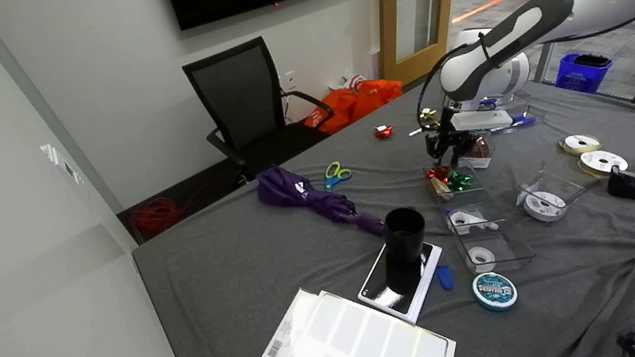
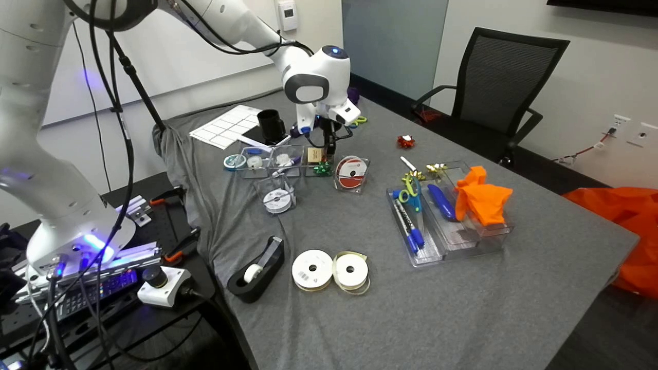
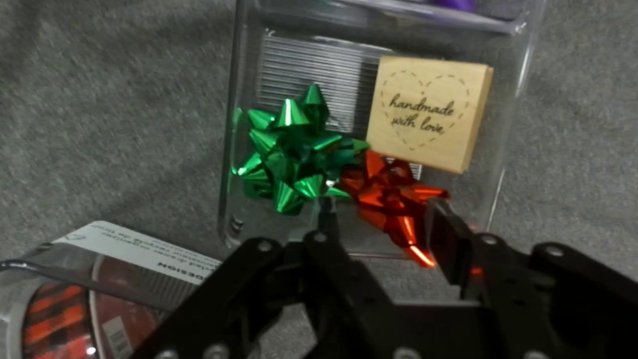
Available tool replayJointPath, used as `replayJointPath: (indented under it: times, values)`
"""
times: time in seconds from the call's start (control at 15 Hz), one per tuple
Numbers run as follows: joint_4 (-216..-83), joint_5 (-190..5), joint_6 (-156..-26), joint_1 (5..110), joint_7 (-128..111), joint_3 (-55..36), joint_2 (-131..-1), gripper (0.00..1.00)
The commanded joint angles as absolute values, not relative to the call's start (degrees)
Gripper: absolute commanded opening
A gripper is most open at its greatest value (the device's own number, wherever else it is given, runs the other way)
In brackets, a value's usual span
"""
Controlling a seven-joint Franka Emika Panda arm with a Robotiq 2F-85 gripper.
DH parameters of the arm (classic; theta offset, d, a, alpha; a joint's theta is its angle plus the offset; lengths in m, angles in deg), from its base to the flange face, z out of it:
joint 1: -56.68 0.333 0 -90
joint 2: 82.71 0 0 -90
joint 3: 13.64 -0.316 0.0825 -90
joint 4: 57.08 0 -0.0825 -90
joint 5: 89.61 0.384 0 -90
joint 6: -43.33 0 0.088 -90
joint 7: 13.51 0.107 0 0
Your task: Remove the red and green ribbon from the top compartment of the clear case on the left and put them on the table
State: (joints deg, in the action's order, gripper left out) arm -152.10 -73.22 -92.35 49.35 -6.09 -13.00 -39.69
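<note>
The clear case (image 1: pixel 500 252) has several open compartments in a row and lies on the grey-covered table (image 1: pixel 224 268); it also shows in an exterior view (image 2: pixel 300 173). Its end compartment holds a shiny green ribbon bow (image 3: pixel 294 154), a shiny red ribbon bow (image 3: pixel 389 192) and a wooden stamp block (image 3: pixel 428 112). My gripper (image 3: pixel 381 207) is open over the compartment's end wall. The red bow lies between its fingertips, close to the right finger, with a gap to the left one. The green bow also shows in both exterior views (image 1: pixel 459 181) (image 2: pixel 322 168).
A clear packet with a red spool (image 2: pixel 351 173) stands beside the case. Another red bow (image 2: pixel 405 142) and an organizer (image 2: pixel 447 246) with pens and orange cloth are on the table. A black mug (image 1: pixel 405 231), purple umbrella (image 1: pixel 317 200) and small clear box (image 1: pixel 547 201) lie around.
</note>
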Motion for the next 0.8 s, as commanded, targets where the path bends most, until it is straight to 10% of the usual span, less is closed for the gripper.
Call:
replayJointPath:
  times: [0.0, 0.13, 0.2, 0.33, 0.73]
  values:
    - [-151.42, -69.95, -94.80, 46.52, -11.31, -16.09, -38.41, 0.81]
    - [-151.44, -68.82, -95.34, 45.77, -13.23, -16.98, -38.15, 0.90]
    - [-151.36, -68.60, -95.36, 45.56, -13.90, -17.22, -37.96, 0.53]
    - [-151.29, -68.17, -94.42, 45.15, -14.37, -17.55, -37.91, 0.55]
    - [-151.43, -66.84, -93.43, 44.57, -13.85, -17.84, -38.23, 0.14]
